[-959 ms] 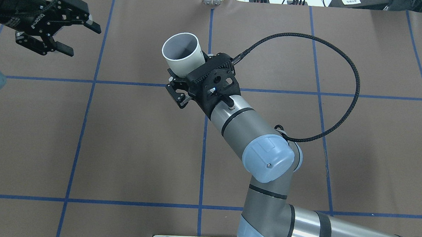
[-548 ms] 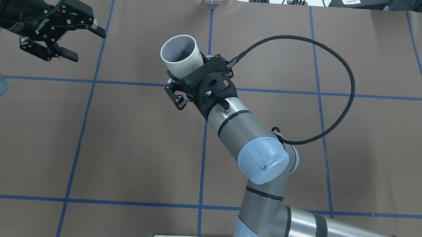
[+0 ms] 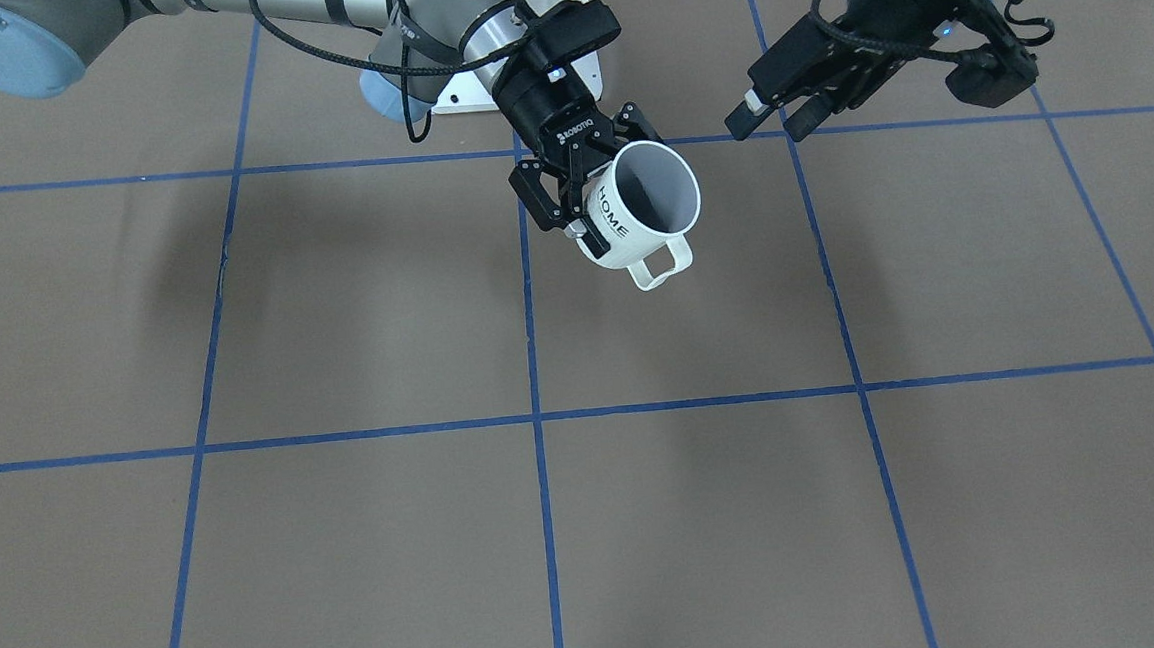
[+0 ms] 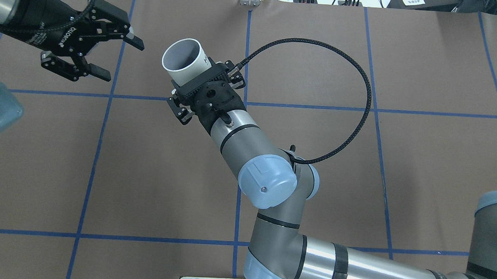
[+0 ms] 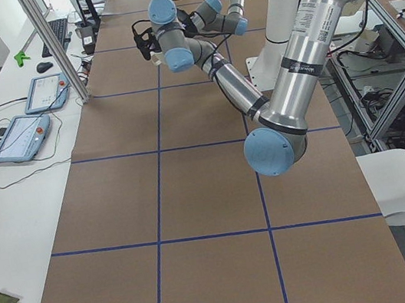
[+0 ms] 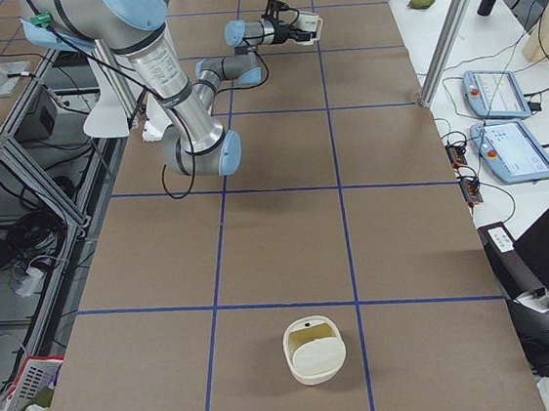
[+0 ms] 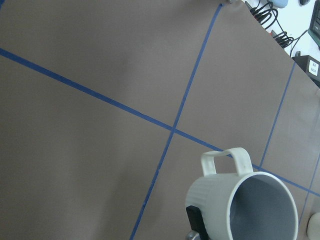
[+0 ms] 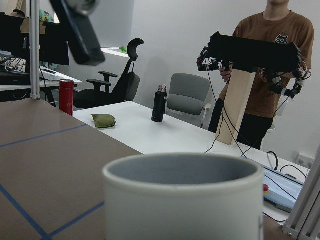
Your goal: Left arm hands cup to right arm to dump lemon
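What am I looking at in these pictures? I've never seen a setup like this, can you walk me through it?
This is a two-armed robot working at a table covered in brown paper with a blue tape grid. All the pictures show the same moment from different cameras. One is above and behind the robot, one faces it from across the table, one is at each end of the table, and one is on each wrist.

The right gripper is closed on a white mug lettered HOME and holds it tipped above the table. Nothing shows in the part of its grey inside that can be seen. The left gripper hangs open a little way off, holding nothing.

In the view from the robot's right end, a small white container sits on the table near that camera.
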